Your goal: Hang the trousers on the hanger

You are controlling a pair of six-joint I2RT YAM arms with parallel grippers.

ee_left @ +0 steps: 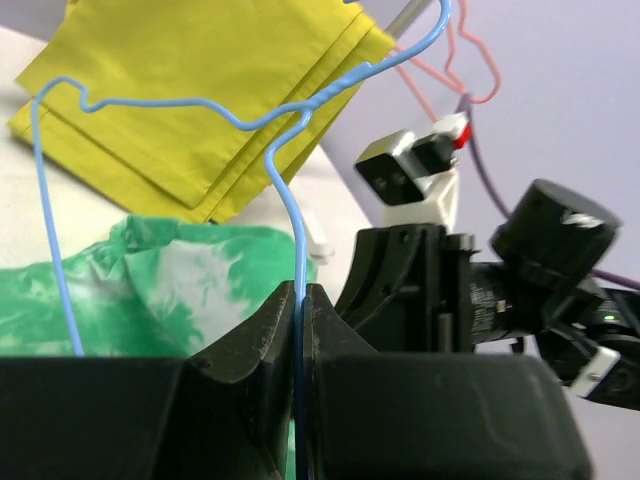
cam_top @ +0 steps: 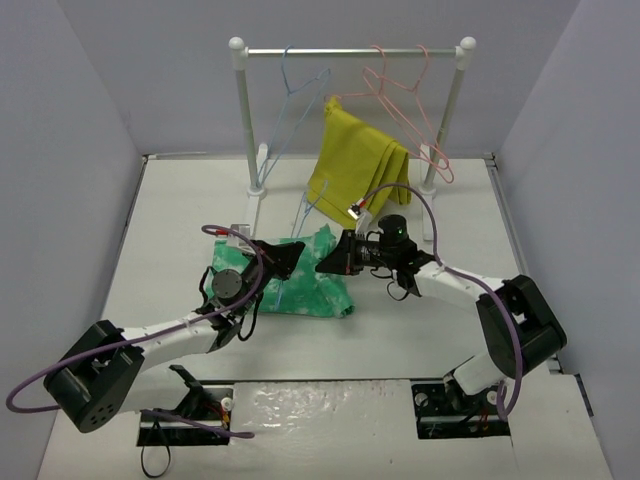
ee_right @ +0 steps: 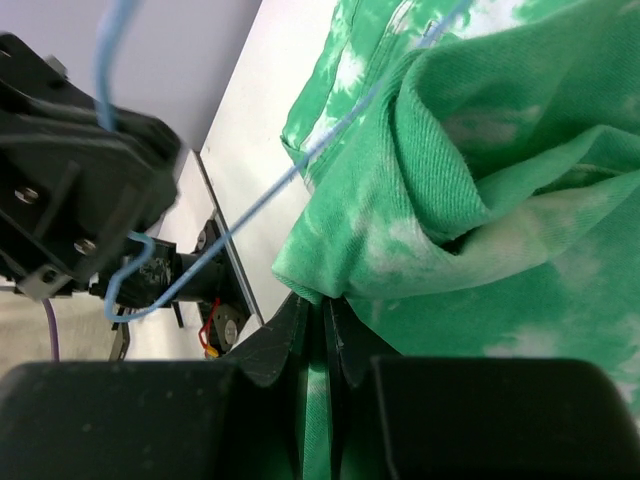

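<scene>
My left gripper is clenched on the thin light-blue wire hanger, with one stretch of wire pinched between my two black fingers, below the twist where the wires meet. The hanger rises tilted out of that grip, its hook end pointing up towards the far right.

My right gripper is closed tight on a folded edge of the green cloth trousers mottled with white blotches. The trousers lie bunched on the white table, near its middle and between my two arms. My grippers face each other well above the table, close together.

In the right wrist view the blue wire crosses over the green cloth; I cannot tell whether it touches.

At the far side stands a white rail. A second light-blue hanger hangs towards its left, and pink wire hangers towards its right. A mustard-yellow folded garment hangs below the rail, between them.
</scene>
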